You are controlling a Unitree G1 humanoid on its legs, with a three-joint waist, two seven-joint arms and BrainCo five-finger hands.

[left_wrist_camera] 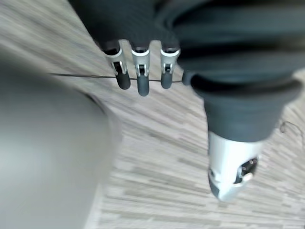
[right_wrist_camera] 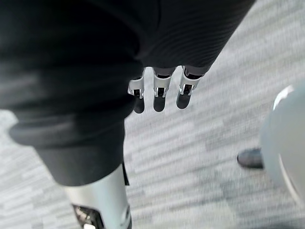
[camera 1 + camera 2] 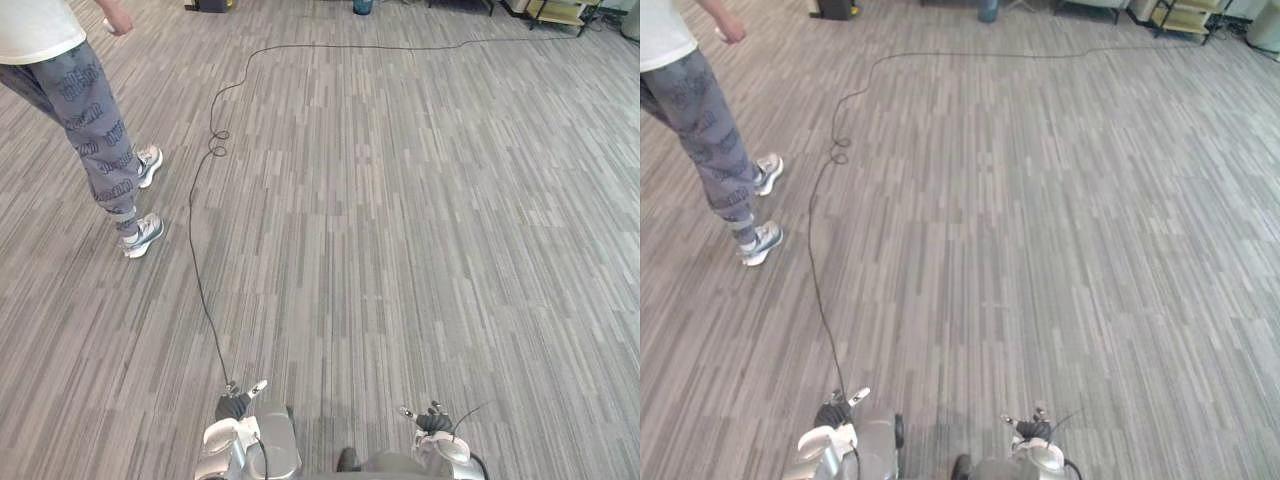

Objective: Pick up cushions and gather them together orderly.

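Head views: grey striped carpet floor (image 3: 420,240) runs open up to the top edge. A person in white top and grey patterned trousers (image 3: 85,110) stands at upper left. Their white-and-grey trainers (image 3: 143,235) are on the carpet and one hand (image 3: 118,22) is near the top edge. A small teal container (image 3: 362,6) sits at top centre. A pale yellowish shelf unit (image 3: 558,10) is in the upper right corner, cut off by the frame.

The left robot hand (image 3: 235,405) is at the bottom edge, left of centre. The right robot hand (image 3: 433,420) is at the bottom edge, right of centre. The two are well apart. Both are small here and their fingers are hard to read.

The wrist views settle it. Left wrist view: fingers (image 1: 139,71) straight and side by side, thumb (image 1: 233,167) set apart, nothing held, carpet beneath. Right wrist view: fingers (image 2: 159,95) likewise straight and hanging, thumb (image 2: 100,200) apart, nothing held.

Cushions: cannot tell from these views where they lie.
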